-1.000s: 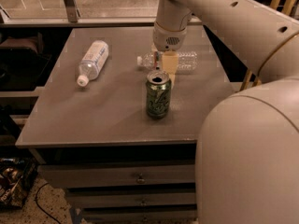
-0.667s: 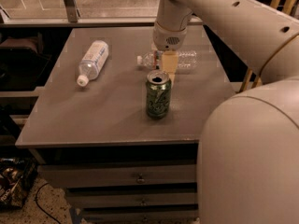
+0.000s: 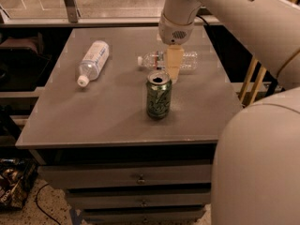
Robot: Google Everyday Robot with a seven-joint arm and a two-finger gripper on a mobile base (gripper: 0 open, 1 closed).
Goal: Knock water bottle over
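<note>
The water bottle (image 3: 190, 61) is slim, clear and ribbed, and lies on its side at the back of the grey table (image 3: 93, 121), with its white cap pointing left. My gripper (image 3: 173, 71) hangs straight down from the white arm, in front of the bottle's middle, and covers part of it. I cannot tell whether it touches the bottle. A green can (image 3: 158, 96) stands upright just in front of the gripper.
A wider bottle (image 3: 94, 61) with a large white label lies on its side at the back left, cap toward the front. Drawers sit below the table top. My white arm and base fill the right side. Wooden slats stand at the far right.
</note>
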